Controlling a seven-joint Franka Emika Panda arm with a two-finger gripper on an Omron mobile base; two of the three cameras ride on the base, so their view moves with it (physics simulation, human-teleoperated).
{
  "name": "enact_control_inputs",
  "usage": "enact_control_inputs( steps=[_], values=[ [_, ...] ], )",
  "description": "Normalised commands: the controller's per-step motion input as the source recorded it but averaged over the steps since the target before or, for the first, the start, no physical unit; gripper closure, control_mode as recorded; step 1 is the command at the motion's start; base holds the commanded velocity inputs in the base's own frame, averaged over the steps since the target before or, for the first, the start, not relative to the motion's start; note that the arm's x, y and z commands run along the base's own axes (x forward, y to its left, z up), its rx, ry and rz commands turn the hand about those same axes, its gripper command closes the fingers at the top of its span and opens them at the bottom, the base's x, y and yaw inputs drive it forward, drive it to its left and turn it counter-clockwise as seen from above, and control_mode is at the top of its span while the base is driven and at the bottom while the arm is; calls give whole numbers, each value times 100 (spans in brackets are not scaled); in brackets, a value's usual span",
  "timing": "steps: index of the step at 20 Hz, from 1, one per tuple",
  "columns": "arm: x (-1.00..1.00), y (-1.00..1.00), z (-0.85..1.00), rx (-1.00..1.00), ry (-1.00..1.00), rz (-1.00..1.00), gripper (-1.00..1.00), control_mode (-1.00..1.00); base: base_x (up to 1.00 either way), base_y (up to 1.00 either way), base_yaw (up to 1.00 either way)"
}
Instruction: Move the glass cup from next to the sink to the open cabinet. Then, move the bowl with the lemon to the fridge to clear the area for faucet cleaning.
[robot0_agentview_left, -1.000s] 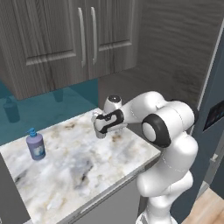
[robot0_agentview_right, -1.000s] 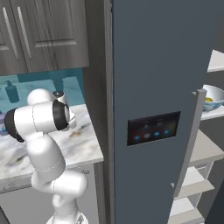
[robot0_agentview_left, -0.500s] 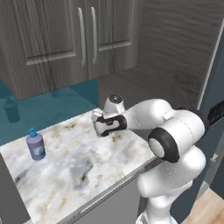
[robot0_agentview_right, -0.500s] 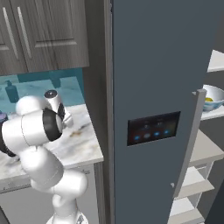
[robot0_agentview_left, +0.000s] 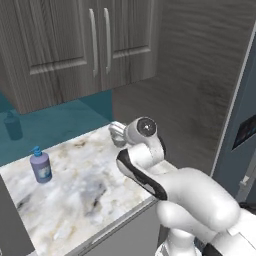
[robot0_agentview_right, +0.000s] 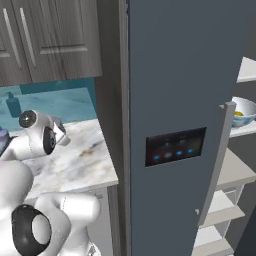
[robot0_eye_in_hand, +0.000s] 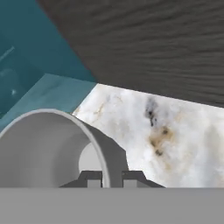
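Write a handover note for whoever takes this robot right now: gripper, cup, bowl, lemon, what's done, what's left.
Gripper: shut on the wall of the grey glass cup, at the marble counter beside the dark slate-blue fridge.
Wide white bowl: on a shelf of the open fridge, small yellow lemon inside.
Done: bowl and lemon are in the fridge.
Left: cup into the cabinet; the grey wood-grain wall cabinet doors in view are shut.

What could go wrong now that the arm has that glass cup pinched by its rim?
The end effector grips only the thin wall of the glass cup, so it could slip or swing when lifted. The dark side panel stands close behind, so a wide swing may hit it. The cabinet doors above look shut, which would block placing.
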Motion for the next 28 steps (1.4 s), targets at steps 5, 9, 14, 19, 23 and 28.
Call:
enact_control_inputs(
  steps=[5,9,14,19,23,28],
  values=[
    [-100,-4,100,7,-39,-10,100,-100,0,0,0],
    [-25,-4,25,4,-8,-1,100,100,-75,-4,1],
    [0,0,0,0,0,0,100,100,-99,0,41],
    [0,0,0,0,0,0,100,100,-70,0,64],
    [0,0,0,0,0,0,100,100,-32,0,76],
    [0,0,0,0,0,0,100,100,-25,8,85]
  ],
)
